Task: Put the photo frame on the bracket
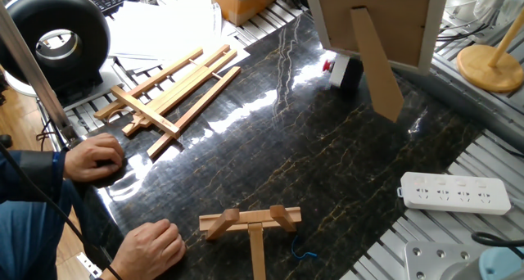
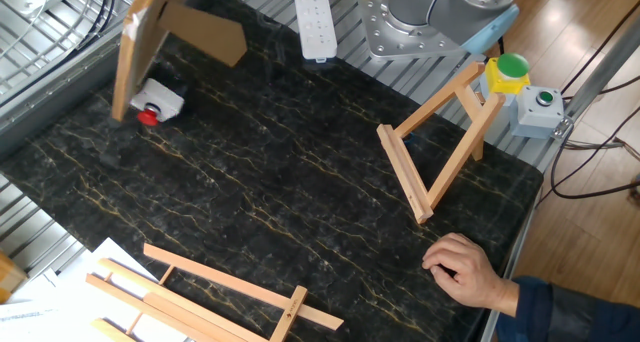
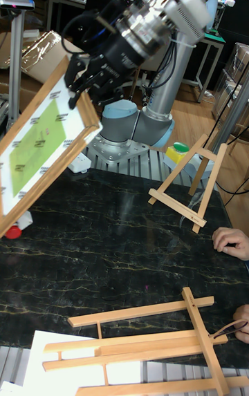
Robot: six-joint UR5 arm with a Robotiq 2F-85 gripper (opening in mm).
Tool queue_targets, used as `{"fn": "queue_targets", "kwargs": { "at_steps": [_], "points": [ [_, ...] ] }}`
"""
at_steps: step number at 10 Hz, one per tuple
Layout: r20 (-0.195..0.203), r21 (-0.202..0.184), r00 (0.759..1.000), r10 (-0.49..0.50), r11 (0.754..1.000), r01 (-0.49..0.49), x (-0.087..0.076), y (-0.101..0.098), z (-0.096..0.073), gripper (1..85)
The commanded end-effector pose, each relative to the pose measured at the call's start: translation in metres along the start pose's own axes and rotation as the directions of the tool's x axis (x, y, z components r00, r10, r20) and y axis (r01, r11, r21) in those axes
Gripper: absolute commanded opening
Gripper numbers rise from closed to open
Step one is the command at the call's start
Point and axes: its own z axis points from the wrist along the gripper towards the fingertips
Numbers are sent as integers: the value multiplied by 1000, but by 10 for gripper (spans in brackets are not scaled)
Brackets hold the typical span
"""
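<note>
The photo frame [image 3: 41, 144] is held tilted above the far left of the dark table, its front with a green picture toward the tall fixed view. Its brown back and fold-out prop show on the photo frame [image 1: 372, 26] at the top right, and it is edge-on as the photo frame [image 2: 140, 37]. My gripper [image 3: 81, 95] is shut on its upper edge. The bracket [image 1: 250, 220] stands at the near edge, far from the frame; the bracket [image 2: 403, 174] and the bracket [image 3: 176, 209] show it upright.
A bigger easel [image 1: 168, 92] of long slats lies flat on the table. A white box with a red button [image 2: 155, 104] sits under the frame. A power strip [image 1: 454, 192] lies off the slab. A person's hands [image 1: 151, 246] rest at the table edge near the bracket.
</note>
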Motion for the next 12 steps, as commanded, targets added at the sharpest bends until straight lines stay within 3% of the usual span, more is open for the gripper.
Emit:
{"fn": "queue_targets", "kwargs": {
  "at_steps": [1,4,5,7,10,12],
  "points": [
    [-28,-22,1000,10,1000,-10,7,8,-15,10],
    [-51,-76,997,49,996,-53,15,24,-22,10],
    [-65,-124,995,82,988,-90,17,38,-26,10],
    [-88,-171,989,120,976,-134,20,55,-35,10],
    [-119,-221,974,195,951,-218,19,80,-49,10],
    [-134,-289,958,254,915,-283,15,101,-57,10]
  ]
}}
